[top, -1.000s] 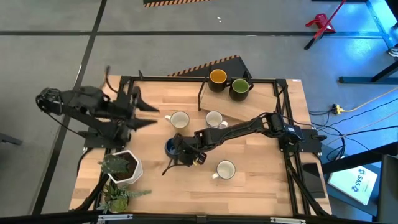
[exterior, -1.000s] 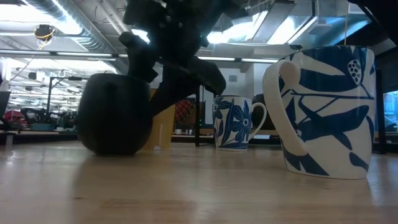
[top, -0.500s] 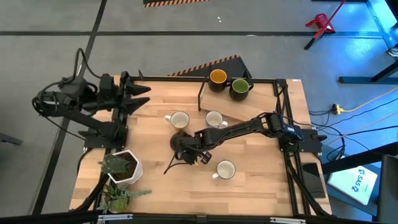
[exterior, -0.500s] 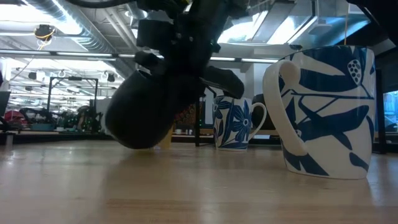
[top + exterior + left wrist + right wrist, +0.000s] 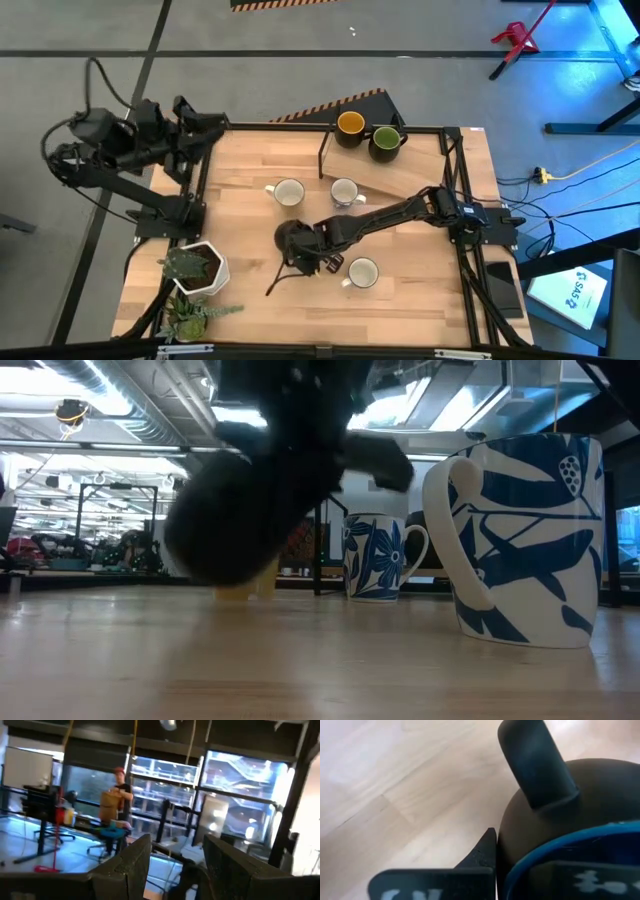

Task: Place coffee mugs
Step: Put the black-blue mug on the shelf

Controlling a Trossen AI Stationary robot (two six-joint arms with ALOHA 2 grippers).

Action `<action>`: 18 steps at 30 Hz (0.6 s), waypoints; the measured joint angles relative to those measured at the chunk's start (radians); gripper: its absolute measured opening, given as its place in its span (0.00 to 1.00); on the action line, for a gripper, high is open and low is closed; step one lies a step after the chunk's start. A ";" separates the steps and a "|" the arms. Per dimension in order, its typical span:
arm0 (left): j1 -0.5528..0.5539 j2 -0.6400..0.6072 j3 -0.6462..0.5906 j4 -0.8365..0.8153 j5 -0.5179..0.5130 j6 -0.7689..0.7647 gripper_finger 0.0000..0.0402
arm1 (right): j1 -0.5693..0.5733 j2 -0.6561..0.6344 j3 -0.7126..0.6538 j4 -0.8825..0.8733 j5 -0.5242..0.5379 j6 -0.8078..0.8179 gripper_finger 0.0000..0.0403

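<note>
High view: right gripper (image 5: 300, 252) clamped on dark mug (image 5: 292, 240), mid-table.
Mug tipped, white mug (image 5: 362, 272) near. Left gripper (image 5: 205, 128) raised at table's far-left edge, fingers apart.

White mugs (image 5: 525, 540) with blue leaf patterns; dark mug (image 5: 293, 240).

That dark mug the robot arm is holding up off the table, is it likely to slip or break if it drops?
Probably hard and breakable: the dark mug looks like glazed ceramic. Its smooth, rounded body may slip or twist, since the right gripper seems to pinch only the rim. It hangs tilted in the low view, so set down like that it may roll.
</note>
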 joint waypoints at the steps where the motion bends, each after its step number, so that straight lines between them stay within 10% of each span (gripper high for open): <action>1: 0.000 0.001 0.016 0.000 0.000 0.010 0.44 | 0.004 0.000 0.023 -0.025 0.007 0.002 0.01; 13: 0.007 0.036 0.108 -0.368 -0.291 0.038 0.44 | 0.038 -0.001 0.432 -0.452 0.106 0.024 0.01; 18: 0.006 0.032 0.108 -0.594 -0.286 -0.112 0.44 | 0.036 -0.075 0.400 -0.581 0.235 0.130 0.01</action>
